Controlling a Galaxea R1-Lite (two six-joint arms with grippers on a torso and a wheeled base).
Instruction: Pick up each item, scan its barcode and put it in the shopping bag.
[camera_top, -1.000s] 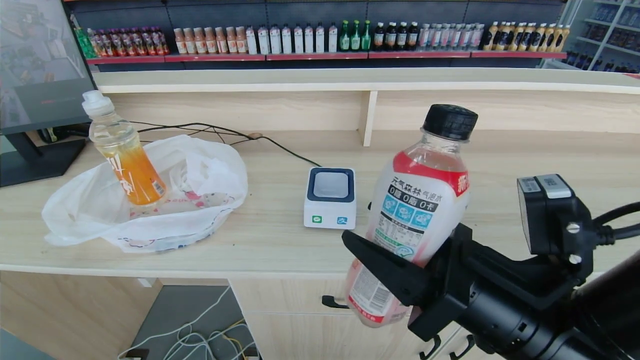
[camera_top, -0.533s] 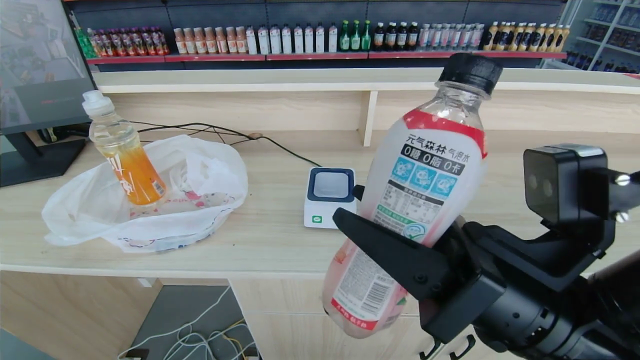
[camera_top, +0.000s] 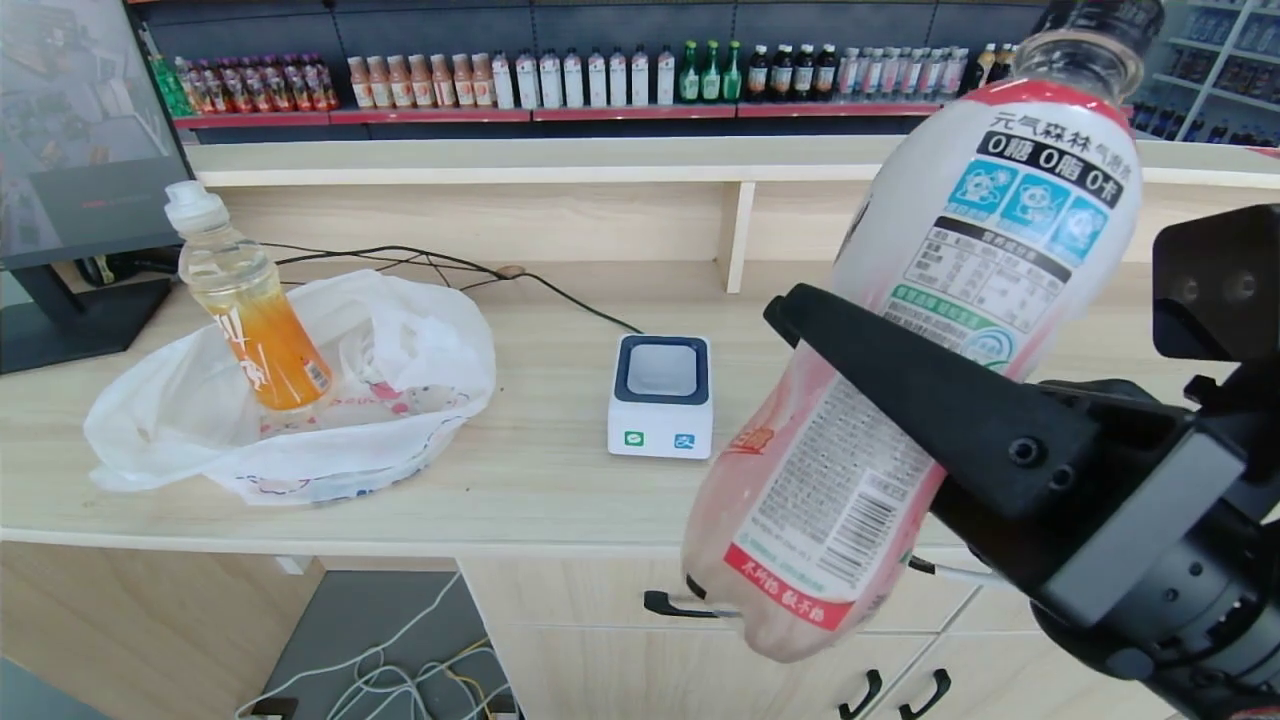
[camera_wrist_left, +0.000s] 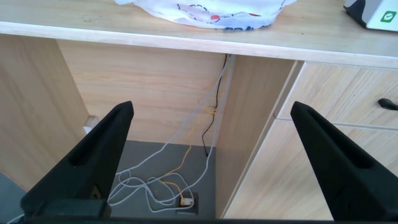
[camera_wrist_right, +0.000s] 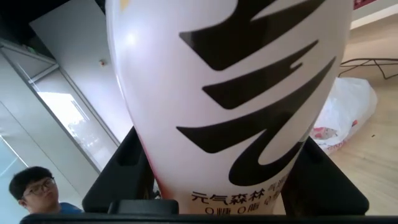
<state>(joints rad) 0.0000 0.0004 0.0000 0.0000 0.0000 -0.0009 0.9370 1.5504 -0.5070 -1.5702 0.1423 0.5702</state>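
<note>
Head view: a pink drink bottle (camera_top: 830, 500) is pinched by the right gripper (camera_top: 850, 300) at two to three o'clock from the scanner (camera_top: 660, 395); the left gripper (camera_wrist_left: 212, 112) is spread.

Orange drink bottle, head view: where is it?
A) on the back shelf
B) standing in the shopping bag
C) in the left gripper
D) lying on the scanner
B: the orange drink bottle stands inside the open white shopping bag on the counter, apart from the scanner; the right gripper holds the pink bottle.
</note>
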